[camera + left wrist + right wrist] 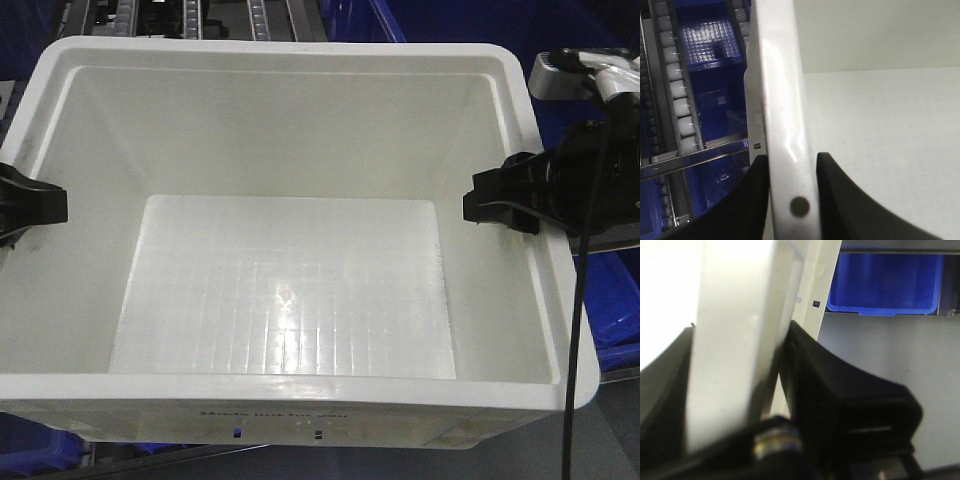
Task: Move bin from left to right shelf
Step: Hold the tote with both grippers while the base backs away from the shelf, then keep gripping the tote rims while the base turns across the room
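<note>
Holding the bin by its two side rims, open top facing up, interior empty. Clamping the left gripper over the left rim, one finger inside and one outside. Clamping the right gripper over the right rim likewise. Showing dark blue bins and roller tracks beside and beneath.

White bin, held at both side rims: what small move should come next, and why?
Likely shift the bin slightly rightward, kept level: the left gripper and right gripper each clamp a side rim, and it looks empty.
</note>
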